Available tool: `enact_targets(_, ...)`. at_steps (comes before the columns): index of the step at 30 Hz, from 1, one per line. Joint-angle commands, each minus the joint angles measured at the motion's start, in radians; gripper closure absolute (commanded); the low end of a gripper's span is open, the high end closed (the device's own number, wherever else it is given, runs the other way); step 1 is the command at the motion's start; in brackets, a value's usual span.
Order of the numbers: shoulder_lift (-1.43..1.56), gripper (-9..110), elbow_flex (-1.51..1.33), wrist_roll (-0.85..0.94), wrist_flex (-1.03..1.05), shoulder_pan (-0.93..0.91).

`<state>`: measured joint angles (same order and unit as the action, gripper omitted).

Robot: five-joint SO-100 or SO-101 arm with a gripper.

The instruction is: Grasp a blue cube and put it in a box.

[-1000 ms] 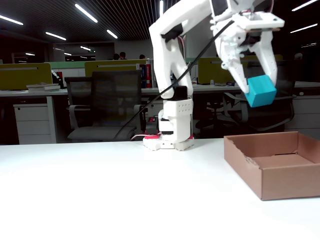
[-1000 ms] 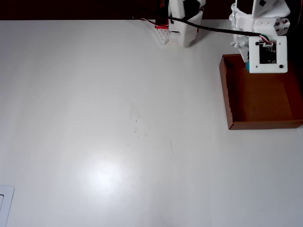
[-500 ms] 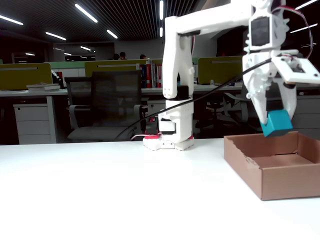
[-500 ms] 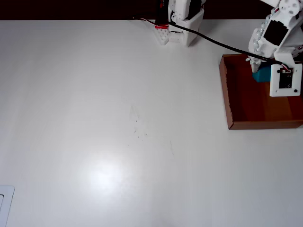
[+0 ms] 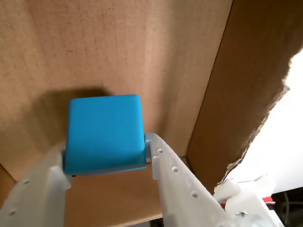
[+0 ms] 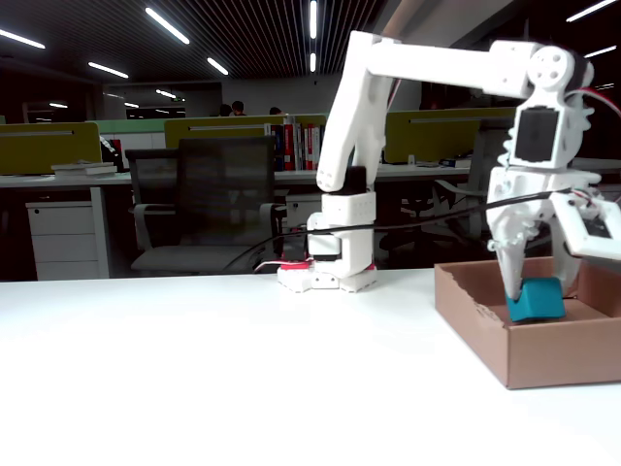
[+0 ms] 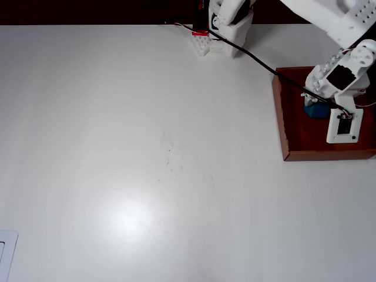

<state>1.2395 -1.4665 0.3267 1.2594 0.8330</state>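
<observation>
Down at the right edge of the fixed view, your gripper [image 6: 537, 297] clamped the blue cube [image 6: 535, 300] low inside the box [image 6: 505, 351].

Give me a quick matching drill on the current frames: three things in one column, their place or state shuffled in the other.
Things:
1. blue cube
2. box
3. hand

States:
A. brown cardboard, one wall edge torn ragged
B. lowered inside the box, between the fingers
C. white, shut on the cube from both sides

Pairs: 1-B, 2-A, 3-C
</observation>
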Motion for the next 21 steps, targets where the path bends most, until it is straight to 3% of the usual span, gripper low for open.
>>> enact_targets(1,-0.002,87,0.072,-0.006,-0.009,-0.017)
enact_targets(13,-0.069,83,0.098,-0.006,-0.058,-0.043)
enact_targets(21,-0.058,72,0.106,-0.006,-0.061,-0.049)
